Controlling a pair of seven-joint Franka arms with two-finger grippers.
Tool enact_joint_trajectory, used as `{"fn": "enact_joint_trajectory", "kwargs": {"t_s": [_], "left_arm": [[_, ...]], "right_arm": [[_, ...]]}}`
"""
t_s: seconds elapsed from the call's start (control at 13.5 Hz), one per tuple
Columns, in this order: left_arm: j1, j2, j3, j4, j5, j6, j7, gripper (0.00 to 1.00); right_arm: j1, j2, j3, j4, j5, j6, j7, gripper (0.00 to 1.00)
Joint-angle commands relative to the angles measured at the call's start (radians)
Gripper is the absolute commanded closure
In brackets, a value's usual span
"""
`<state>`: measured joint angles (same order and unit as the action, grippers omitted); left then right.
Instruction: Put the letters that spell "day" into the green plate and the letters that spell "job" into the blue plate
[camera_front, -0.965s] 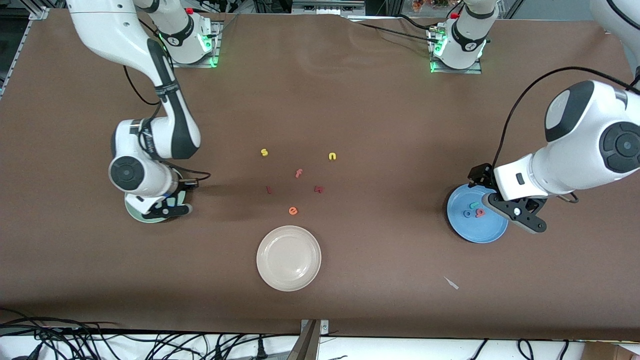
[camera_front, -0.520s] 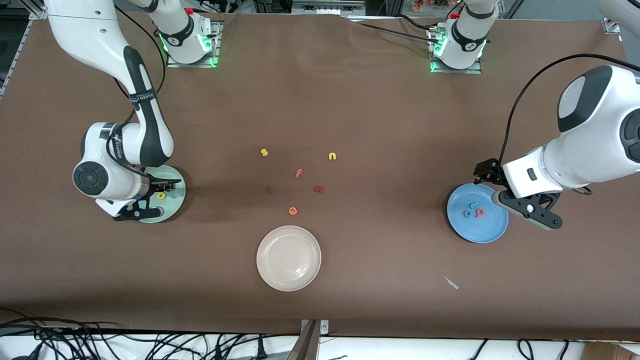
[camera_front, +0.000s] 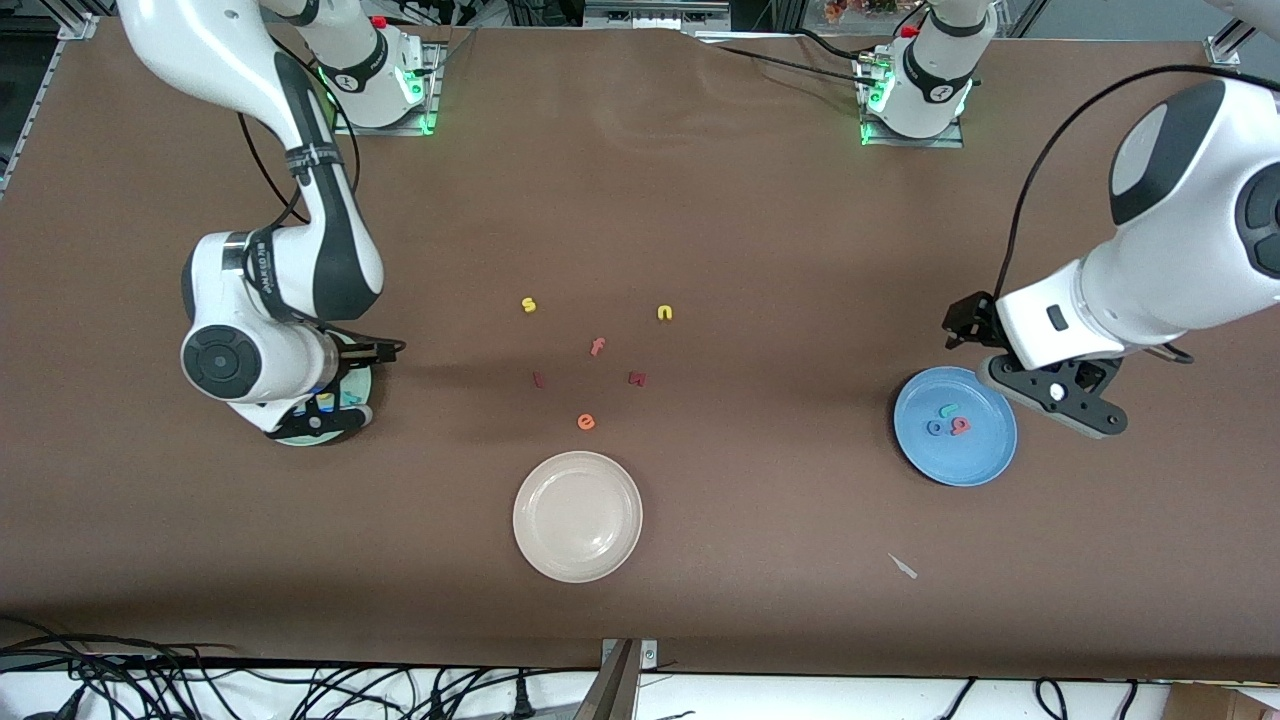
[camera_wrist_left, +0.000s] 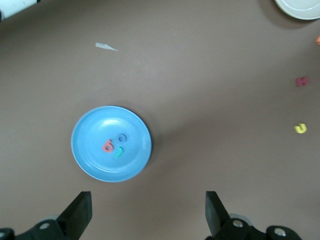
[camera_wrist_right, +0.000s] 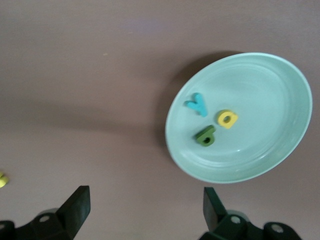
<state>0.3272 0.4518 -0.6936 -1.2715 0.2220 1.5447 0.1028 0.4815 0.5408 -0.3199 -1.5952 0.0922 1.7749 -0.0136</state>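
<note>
A: Foam letters, tiny and light as crumbs. Soft, a bit springy, nothing fragile. Best pinched across a stroke with the tips low to the table; likely to flip or skid under a careless squeeze.

B: Agreed. Contents of the green plate (camera_wrist_right: 280, 165)?

A: Teal y (camera_wrist_right: 196, 104), yellow a (camera_wrist_right: 227, 119), dark green d (camera_wrist_right: 206, 135), all lying flat inside, close together. Looks like "day" done.

B: And the blue plate (camera_wrist_left: 90, 160)?

A: Teal j (camera_wrist_left: 118, 152), blue o (camera_wrist_left: 122, 137), pink b (camera_wrist_left: 108, 146), bunched near the middle. Looks like "job" done too.

B: Cream-white plate (camera_front: 520, 520)?

A: Nothing in it. Yellow s (camera_front: 529, 305), yellow n (camera_front: 664, 313), pink f (camera_front: 597, 347) and orange e (camera_front: 586, 422) loose on the table between the plates.

B: Grippers?

A: Right gripper (camera_wrist_right: 145, 207) over the green plate's edge, fingers spread wide, nothing between them. Left gripper (camera_wrist_left: 147, 210) just beside the blue plate, likewise wide apart and empty.
</note>
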Motion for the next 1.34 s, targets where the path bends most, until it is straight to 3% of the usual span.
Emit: {"fn": "enact_joint_trajectory", "kwargs": {"t_s": [0.0, 0.22, 0.59, 0.67, 0.74, 0.89, 0.97, 1.26], "left_arm": [[-0.074, -0.097, 0.196, -0.015, -0.191, -0.021, 0.012, 0.0], [-0.213, -0.185, 0.44, -0.028, -0.21, -0.021, 0.012, 0.0], [-0.35, -0.317, 0.679, -0.207, -0.211, 0.052, 0.008, 0.0], [-0.355, -0.329, 0.689, -0.233, -0.213, 0.057, 0.005, 0.0], [-0.356, -0.338, 0.69, -0.268, -0.213, 0.09, 0.003, 0.0], [-0.369, -0.431, 0.689, -0.423, -0.213, 0.231, 0.001, 0.0], [-0.369, -0.45, 0.689, -0.452, -0.214, 0.257, -0.002, 0.0], [-0.37, -0.455, 0.672, -0.442, -0.214, 0.226, -0.118, 0.0]], "right_arm": [[0.014, -0.013, -0.002, 0.046, 0.012, -0.092, 0.036, 0.0], [0.019, -0.054, -0.001, 0.086, 0.011, -0.196, 0.04, 0.0], [0.026, -0.191, -0.001, 0.087, -0.018, -0.282, 0.021, 0.0], [0.014, -0.252, 0.018, 0.072, -0.022, -0.278, 0.033, 0.0], [-0.056, -0.3, 0.092, 0.046, -0.023, -0.273, 0.035, 0.0], [-0.229, -0.379, 0.294, 0.017, -0.118, -0.255, 0.024, 0.0], [-0.254, -0.404, 0.321, 0.012, -0.132, -0.249, 0.012, 0.0], [-0.3, -0.511, 0.326, 0.017, -0.121, -0.221, 0.021, 0.0]]}}
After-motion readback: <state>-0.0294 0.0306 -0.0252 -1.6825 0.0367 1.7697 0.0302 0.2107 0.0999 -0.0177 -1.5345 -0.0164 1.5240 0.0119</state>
